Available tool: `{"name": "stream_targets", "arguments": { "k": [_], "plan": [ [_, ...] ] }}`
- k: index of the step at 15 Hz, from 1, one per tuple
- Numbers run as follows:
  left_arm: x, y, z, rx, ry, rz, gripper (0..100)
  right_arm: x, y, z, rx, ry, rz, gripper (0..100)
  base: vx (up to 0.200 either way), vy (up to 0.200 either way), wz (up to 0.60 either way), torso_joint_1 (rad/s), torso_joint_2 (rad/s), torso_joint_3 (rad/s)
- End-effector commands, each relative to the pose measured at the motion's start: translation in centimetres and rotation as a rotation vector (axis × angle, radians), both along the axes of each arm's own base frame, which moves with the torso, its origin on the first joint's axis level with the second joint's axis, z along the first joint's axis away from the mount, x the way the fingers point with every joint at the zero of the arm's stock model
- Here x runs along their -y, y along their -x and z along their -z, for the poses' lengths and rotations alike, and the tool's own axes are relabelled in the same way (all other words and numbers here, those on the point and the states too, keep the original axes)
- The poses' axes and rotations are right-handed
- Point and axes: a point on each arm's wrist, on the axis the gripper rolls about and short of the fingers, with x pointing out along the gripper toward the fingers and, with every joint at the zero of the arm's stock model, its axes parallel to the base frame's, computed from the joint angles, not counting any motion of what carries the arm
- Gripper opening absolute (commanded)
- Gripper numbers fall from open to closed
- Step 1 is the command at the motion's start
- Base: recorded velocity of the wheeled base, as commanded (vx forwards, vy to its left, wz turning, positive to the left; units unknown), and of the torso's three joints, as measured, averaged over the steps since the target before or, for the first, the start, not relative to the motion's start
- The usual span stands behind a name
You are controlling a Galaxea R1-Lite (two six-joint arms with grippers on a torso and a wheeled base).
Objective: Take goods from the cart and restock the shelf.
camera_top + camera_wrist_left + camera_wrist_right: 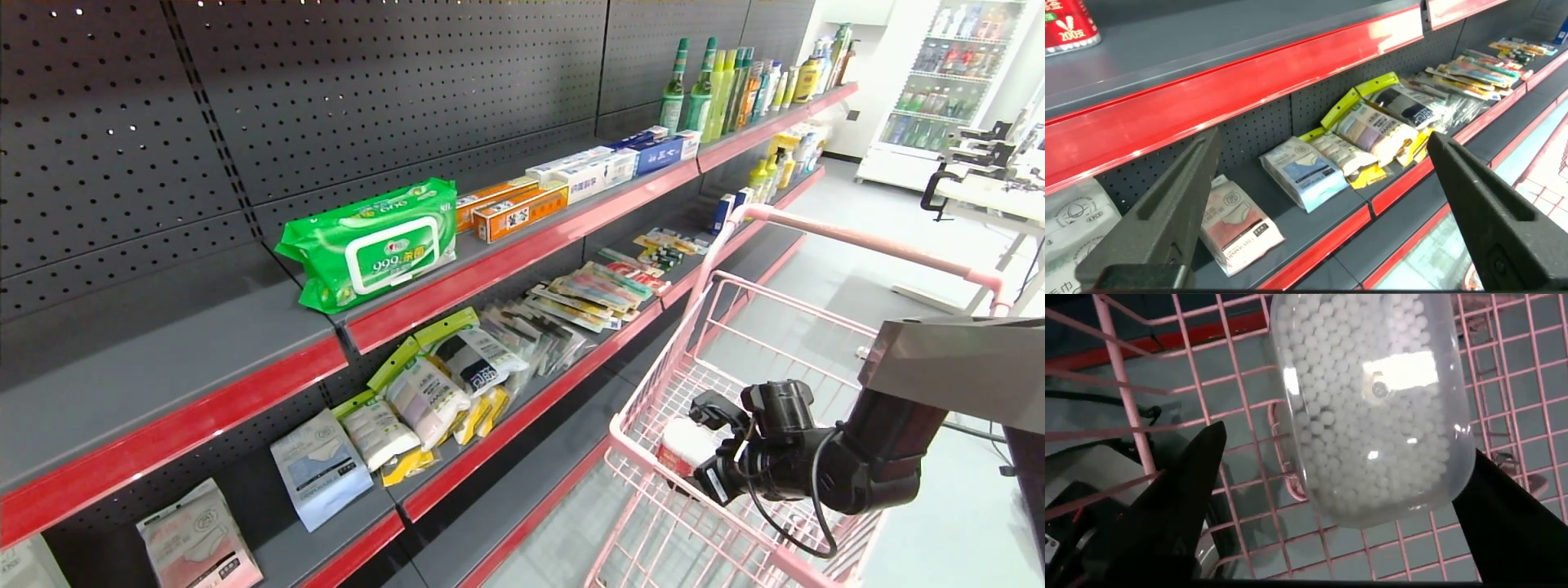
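A clear jar (1372, 408) packed with white-tipped cotton swabs lies on the wire floor of the pink cart (1118, 367). My right gripper (1347, 445) is open, one finger on either side of the jar, with a gap showing on one side. From the head view the jar (682, 441) sits in the cart's (857, 239) near corner, and the right gripper (695, 449) is low inside the basket against it. My left gripper (1324, 139) is open and holds nothing; it faces the lower shelf's packets (1306, 171).
The top shelf (163, 359) has a bare stretch left of a green wipes pack (371, 241); boxes (514, 208) and bottles (702, 82) follow to the right. Packets (424, 392) crowd the lower shelf. The cart stands close to the shelf front.
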Motion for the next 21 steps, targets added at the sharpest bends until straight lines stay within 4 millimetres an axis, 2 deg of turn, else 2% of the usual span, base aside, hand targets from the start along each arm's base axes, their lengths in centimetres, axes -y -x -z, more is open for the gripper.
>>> {"name": "stream_targets", "arguments": {
  "k": [1,6,18,19,21],
  "plan": [
    [0.0,0.0,0.0,0.0,0.0,-0.001,100,-0.1,-0.7,-0.8,0.034,-0.008,-0.004,100,0.0,0.0,0.0,0.0,0.0,0.0],
    [0.0,0.0,0.0,0.0,0.0,-0.001,100,-0.2,-2.4,0.8,0.036,-0.019,-0.014,100,0.0,0.0,0.0,0.0,0.0,0.0],
    [0.0,0.0,0.0,0.0,-0.001,-0.001,100,-0.3,-2.5,1.7,0.018,-0.018,-0.016,100,0.0,0.0,0.0,0.0,0.0,0.0],
    [0.0,0.0,0.0,0.0,-0.001,-0.001,100,-0.4,-2.6,1.7,0.019,-0.018,-0.018,0,0.0,0.0,0.0,0.0,0.0,0.0],
    [0.0,0.0,0.0,0.0,-0.001,-0.001,100,-0.4,-2.6,1.8,0.015,-0.021,-0.016,0,0.0,0.0,0.0,0.0,0.0,0.0]
  ]
}}
